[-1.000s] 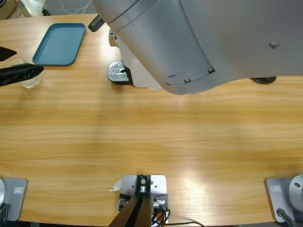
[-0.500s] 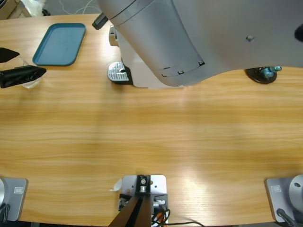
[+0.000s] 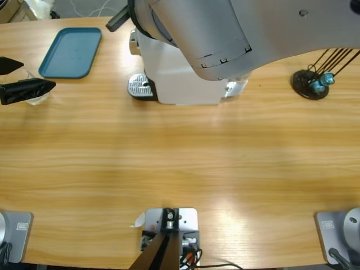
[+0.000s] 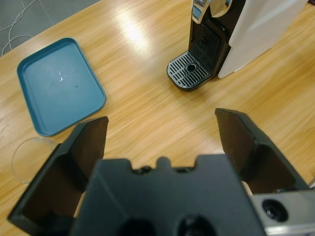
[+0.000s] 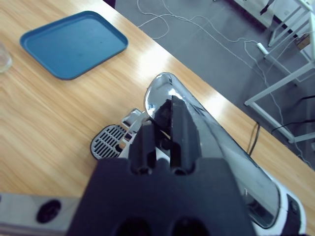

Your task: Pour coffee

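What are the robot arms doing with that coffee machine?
The right pincer is shut, right at the shiny lever on top of the white coffee machine. The left pincer is open and holds nothing, above the table near a clear glass and a blue tray. Nothing stands on the machine's drip grate yet.

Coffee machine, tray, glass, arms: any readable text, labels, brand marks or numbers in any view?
None readable.
Coffee machine: white side, black front and chrome top show no legible brand or label.
Blue tray: plain, no print.
Clear glass: no markings.
Left gripper and right gripper: black bodies, no lettering visible.
Arm housing in the high view: small dark marks, too small to read.
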`<act>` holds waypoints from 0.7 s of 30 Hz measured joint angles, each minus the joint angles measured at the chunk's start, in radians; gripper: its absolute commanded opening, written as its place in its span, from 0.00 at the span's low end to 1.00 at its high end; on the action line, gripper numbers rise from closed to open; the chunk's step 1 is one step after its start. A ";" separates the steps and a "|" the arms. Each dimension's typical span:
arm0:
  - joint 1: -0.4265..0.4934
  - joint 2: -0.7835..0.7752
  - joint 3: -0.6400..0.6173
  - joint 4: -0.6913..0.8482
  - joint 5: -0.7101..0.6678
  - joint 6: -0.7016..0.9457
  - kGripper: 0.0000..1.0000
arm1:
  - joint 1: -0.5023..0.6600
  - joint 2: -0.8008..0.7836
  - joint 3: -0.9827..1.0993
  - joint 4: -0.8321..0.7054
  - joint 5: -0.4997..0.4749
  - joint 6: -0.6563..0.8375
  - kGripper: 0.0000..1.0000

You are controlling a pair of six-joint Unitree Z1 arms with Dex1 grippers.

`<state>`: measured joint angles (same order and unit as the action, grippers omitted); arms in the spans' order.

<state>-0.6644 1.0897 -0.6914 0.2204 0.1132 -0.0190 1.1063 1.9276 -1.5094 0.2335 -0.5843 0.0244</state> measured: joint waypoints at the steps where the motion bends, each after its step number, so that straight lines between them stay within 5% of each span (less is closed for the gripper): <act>1: 0.000 0.001 0.000 0.000 0.000 0.000 0.95 | 0.000 0.000 0.000 0.000 0.004 0.003 0.00; 21: 0.000 0.001 0.000 0.010 0.000 0.000 0.95 | -0.012 0.000 0.053 -0.081 0.053 0.071 0.00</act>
<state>-0.6644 1.0903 -0.6914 0.2308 0.1132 -0.0190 1.0940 1.9277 -1.4567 0.1530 -0.5316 0.0959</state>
